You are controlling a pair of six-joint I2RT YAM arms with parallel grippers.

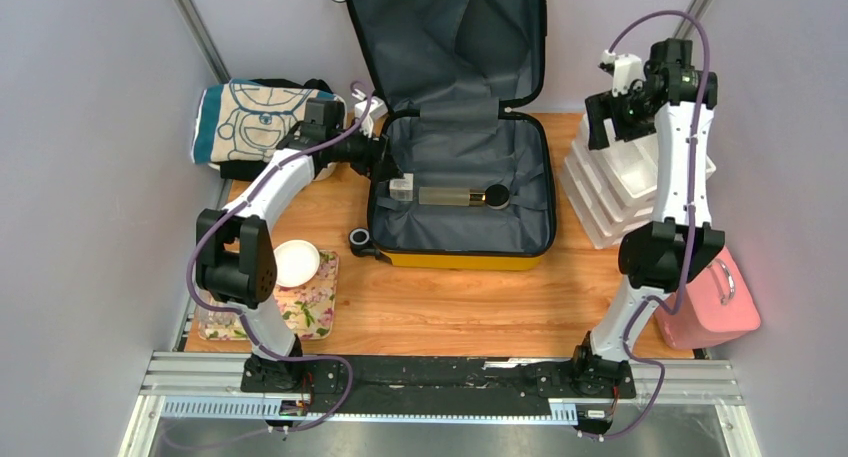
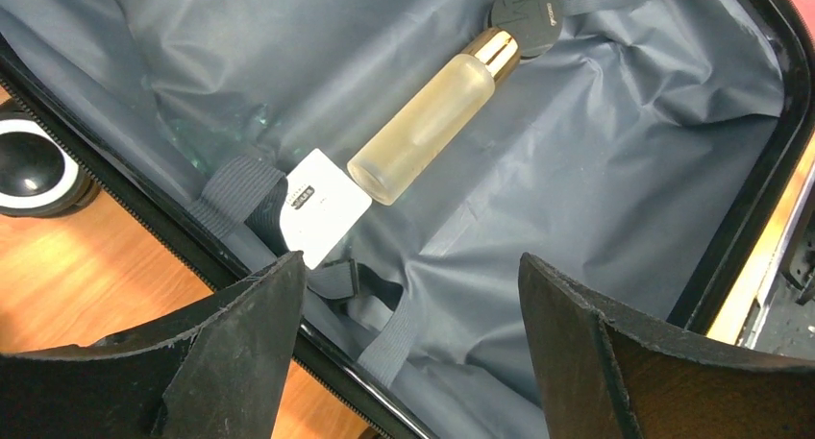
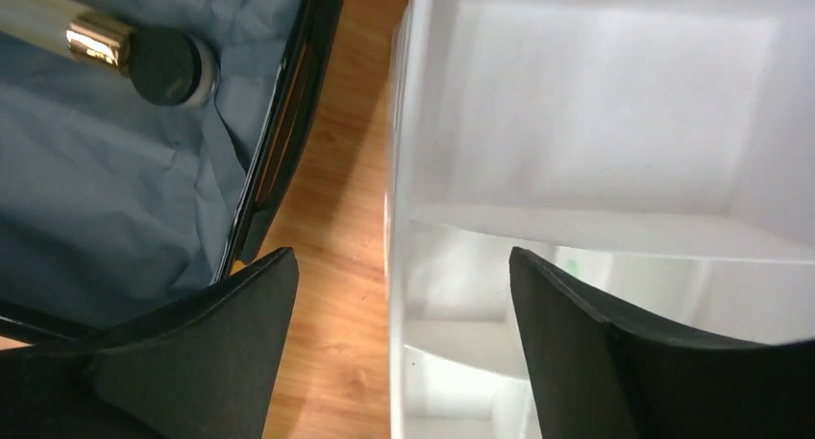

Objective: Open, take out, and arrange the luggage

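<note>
The luggage (image 1: 460, 260), a yellow hard-shell suitcase, lies open on the table with its lid standing up at the back and its dark grey lining showing. Inside lie a frosted bottle with a gold cap (image 1: 450, 195), a small white box (image 1: 401, 188) and a black round disc (image 1: 495, 195). My left gripper (image 1: 385, 162) is open and empty at the suitcase's left rim. In the left wrist view it (image 2: 413, 295) hovers over the lining, near the white box (image 2: 322, 208) and bottle (image 2: 428, 132). My right gripper (image 1: 598, 127) is open and empty above the white trays (image 1: 610, 187); in the right wrist view it (image 3: 404, 295) straddles a tray's left wall.
A folded blue-and-white cartoon cloth (image 1: 265, 122) lies at the back left. A white bowl (image 1: 295, 262) sits on a floral mat (image 1: 310, 302) at the front left. A small pink case (image 1: 715, 302) stands at the front right. A suitcase wheel (image 2: 34, 165) is beside the left rim.
</note>
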